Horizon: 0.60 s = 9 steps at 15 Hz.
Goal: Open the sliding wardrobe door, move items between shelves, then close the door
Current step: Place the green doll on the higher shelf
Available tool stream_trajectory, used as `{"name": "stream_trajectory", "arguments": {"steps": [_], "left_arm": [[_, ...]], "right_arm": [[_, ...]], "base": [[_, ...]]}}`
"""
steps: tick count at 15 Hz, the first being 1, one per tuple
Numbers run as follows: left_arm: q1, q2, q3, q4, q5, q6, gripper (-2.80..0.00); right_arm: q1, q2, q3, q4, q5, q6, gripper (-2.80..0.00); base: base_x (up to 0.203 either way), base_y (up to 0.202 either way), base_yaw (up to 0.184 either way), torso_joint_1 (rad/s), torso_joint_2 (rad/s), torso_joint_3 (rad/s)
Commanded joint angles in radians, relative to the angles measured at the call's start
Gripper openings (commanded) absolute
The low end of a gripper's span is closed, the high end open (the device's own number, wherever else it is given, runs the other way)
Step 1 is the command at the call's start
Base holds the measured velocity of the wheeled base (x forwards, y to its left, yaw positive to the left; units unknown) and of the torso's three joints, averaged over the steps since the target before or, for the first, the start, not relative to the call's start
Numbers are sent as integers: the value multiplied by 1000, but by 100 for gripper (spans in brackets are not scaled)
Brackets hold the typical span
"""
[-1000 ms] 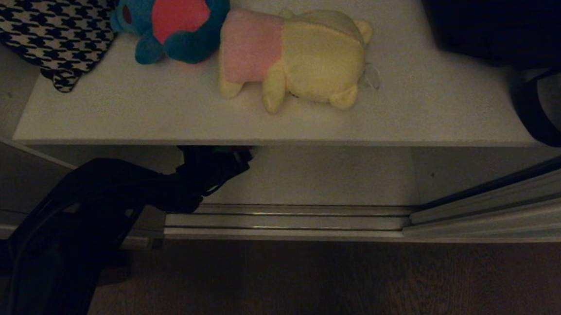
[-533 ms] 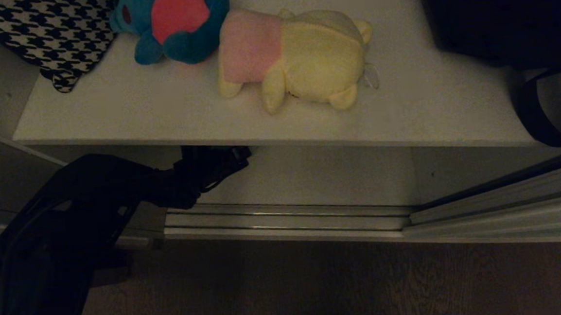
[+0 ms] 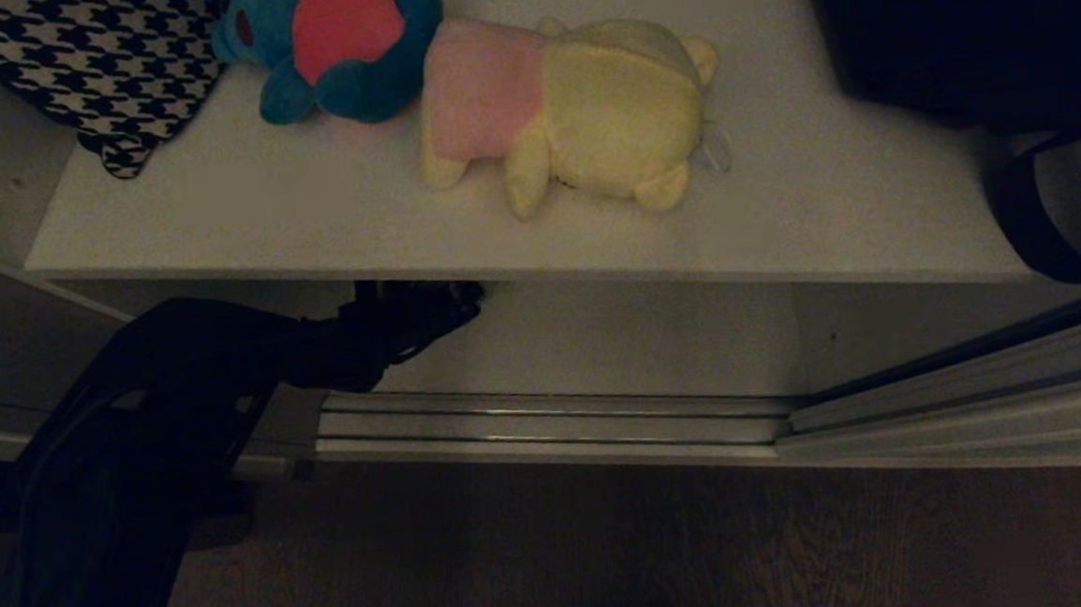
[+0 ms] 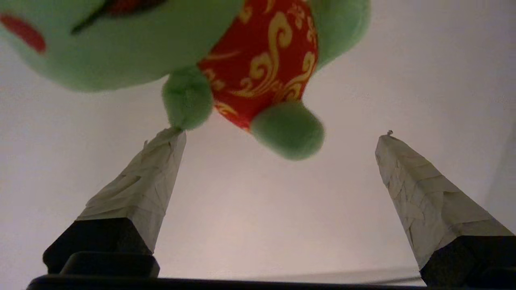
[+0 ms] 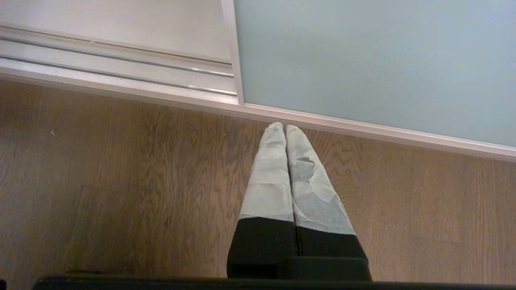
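While the left gripper (image 4: 282,135) gapes wide under the shelf (image 3: 216,211), the green toy (image 4: 258,64) lies just ahead, nearer one fingertip (image 4: 171,137) (right gripper (image 5: 285,128) shut, parked).

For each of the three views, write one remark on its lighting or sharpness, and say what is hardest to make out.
Head view: dim; the left arm and the black bag merge into shadow, though the yellow plush reads clearly. Left wrist view: evenly lit, but the green plush is soft and out of focus, being so close. Right wrist view: bright and sharp, with floor grain and grey-green door plain.
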<state>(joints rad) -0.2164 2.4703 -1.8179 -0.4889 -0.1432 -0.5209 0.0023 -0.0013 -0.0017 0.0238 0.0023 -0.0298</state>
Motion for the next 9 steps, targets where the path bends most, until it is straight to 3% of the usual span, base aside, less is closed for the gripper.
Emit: {"name": "stream_trajectory", "arguments": {"steps": [1, 9], "left_arm": [[0, 27, -44, 26, 1, -20, 0], [-1, 19, -82, 142, 40, -32, 0]], "right_arm": [[1, 0, 0, 1, 1, -1, -280], [1, -1, 0, 0, 1, -1, -280]], "base": [[0, 0, 0, 0, 0, 0], [0, 0, 0, 0, 0, 0]]}}
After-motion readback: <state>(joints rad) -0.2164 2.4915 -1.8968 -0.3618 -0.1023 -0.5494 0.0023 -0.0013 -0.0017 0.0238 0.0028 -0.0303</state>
